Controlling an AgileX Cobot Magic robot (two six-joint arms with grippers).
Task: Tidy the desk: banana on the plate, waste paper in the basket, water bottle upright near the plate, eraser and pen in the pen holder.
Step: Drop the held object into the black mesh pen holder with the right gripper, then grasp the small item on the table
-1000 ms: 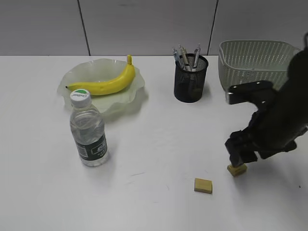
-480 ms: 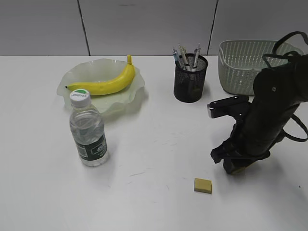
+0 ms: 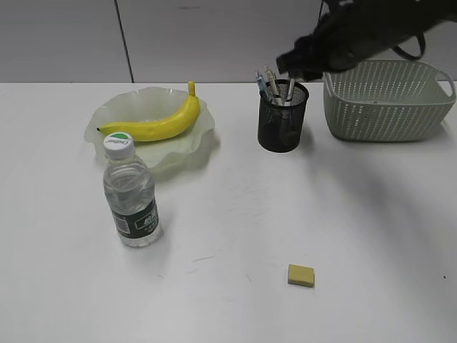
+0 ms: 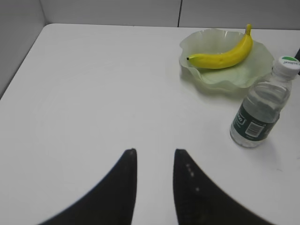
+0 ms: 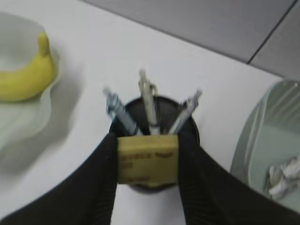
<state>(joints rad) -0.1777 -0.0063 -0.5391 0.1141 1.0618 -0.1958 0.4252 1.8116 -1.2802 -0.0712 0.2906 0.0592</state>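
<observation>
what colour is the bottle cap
White with a green top, clearest in the exterior view.

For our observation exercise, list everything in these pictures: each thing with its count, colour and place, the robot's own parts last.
banana: one, yellow, on the plate
plate: one, pale green, back left
water bottle: one, clear, upright before the plate
pen holder: one, black mesh, back centre
pens: three, silvery, in the holder
basket: one, grey-green, back right
waste paper: one, white, in the basket
erasers: two, yellow; one on the desk, one held
desk: one, white
left gripper: black, open
right gripper: black, above the holder
</observation>
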